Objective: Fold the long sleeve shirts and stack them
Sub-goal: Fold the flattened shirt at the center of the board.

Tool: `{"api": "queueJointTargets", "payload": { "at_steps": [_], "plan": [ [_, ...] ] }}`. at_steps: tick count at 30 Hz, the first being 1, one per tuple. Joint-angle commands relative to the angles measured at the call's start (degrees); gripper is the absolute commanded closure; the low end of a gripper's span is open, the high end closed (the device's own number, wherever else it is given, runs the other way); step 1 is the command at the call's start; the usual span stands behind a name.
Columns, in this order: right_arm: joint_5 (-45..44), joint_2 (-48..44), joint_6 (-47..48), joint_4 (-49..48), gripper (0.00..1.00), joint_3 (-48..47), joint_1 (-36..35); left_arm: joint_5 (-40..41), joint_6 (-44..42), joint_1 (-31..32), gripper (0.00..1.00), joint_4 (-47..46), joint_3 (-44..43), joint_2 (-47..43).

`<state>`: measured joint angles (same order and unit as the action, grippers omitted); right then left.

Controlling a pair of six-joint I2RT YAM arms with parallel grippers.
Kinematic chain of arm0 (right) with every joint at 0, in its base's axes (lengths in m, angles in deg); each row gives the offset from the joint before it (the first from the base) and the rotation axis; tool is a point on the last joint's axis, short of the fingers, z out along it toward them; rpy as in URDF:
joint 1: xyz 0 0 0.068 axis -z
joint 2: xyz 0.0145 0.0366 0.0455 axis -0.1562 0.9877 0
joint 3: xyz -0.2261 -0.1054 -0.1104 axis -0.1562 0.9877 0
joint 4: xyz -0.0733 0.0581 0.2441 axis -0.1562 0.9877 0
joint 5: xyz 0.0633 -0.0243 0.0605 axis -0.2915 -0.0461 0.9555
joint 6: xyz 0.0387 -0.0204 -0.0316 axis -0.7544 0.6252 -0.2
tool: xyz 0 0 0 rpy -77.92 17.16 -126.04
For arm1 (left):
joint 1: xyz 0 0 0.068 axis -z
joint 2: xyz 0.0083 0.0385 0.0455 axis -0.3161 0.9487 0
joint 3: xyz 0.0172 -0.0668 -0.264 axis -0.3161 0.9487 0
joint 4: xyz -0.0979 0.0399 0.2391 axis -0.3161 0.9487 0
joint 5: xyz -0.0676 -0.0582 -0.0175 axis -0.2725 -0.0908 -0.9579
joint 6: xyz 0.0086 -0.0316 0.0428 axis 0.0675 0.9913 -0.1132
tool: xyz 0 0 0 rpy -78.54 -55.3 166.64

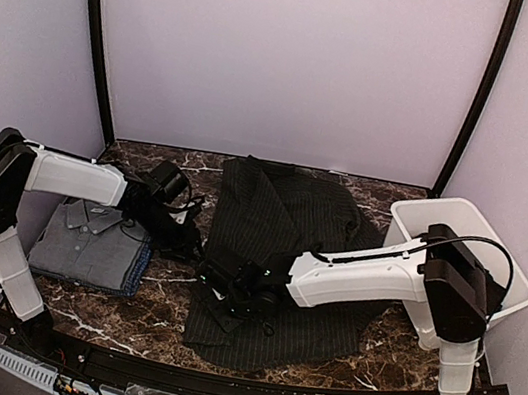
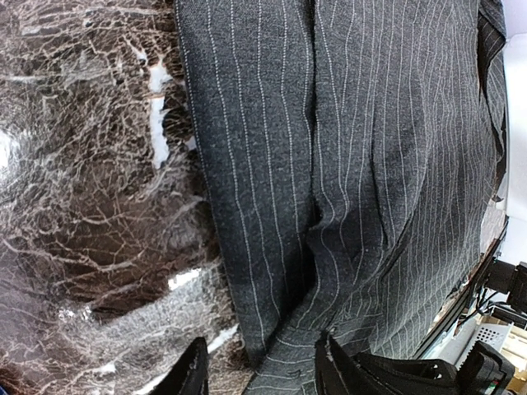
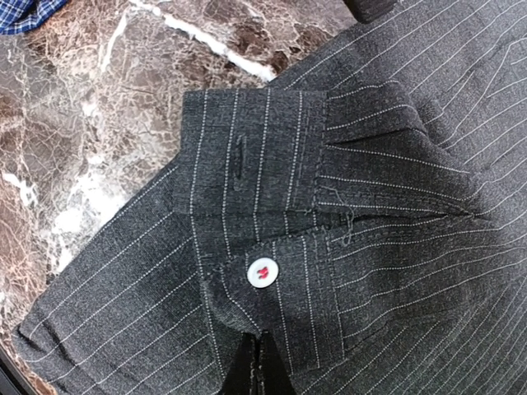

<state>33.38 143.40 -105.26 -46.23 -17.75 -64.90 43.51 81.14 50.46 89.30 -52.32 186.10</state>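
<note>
A charcoal pinstriped long sleeve shirt [image 1: 286, 216] lies spread over the middle of the marble table. My right gripper [image 3: 262, 339] is shut, its tips pinching the cloth of a sleeve cuff just below a small pale button [image 3: 263, 273]; in the top view it sits at the shirt's front left part [image 1: 227, 288]. My left gripper [image 2: 259, 344] is open and low over the shirt's left edge [image 2: 247, 206], one finger over the marble and one over the cloth. At the left, a folded grey shirt [image 1: 85, 239] rests on a blue one [image 1: 138, 276].
A white plastic tub [image 1: 519, 281] stands at the right edge, behind the right arm's elbow. Dark marble tabletop [image 1: 163, 318] shows between the stack and the spread shirt. Curved black posts and pale walls close in the back.
</note>
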Motion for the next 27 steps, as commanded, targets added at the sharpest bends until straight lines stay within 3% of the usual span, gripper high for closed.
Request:
{"api": "queueJointTargets", "payload": {
  "at_steps": [1,11,27],
  "plan": [
    [-0.11,-2.93,1.26,2.19,1.00,-1.07,-0.27,0.26,-1.36,-0.30,0.57,2.03,-1.78,-1.04],
    [8.57,-10.84,4.22,2.41,1.00,6.01,-0.08,-0.53,-1.91,-0.30,0.57,1.97,-2.52,-0.58],
    [16.95,-14.12,2.72,-2.88,1.00,13.91,-0.08,-1.15,-1.36,-0.30,0.58,0.93,-1.68,0.20]
  ]
}}
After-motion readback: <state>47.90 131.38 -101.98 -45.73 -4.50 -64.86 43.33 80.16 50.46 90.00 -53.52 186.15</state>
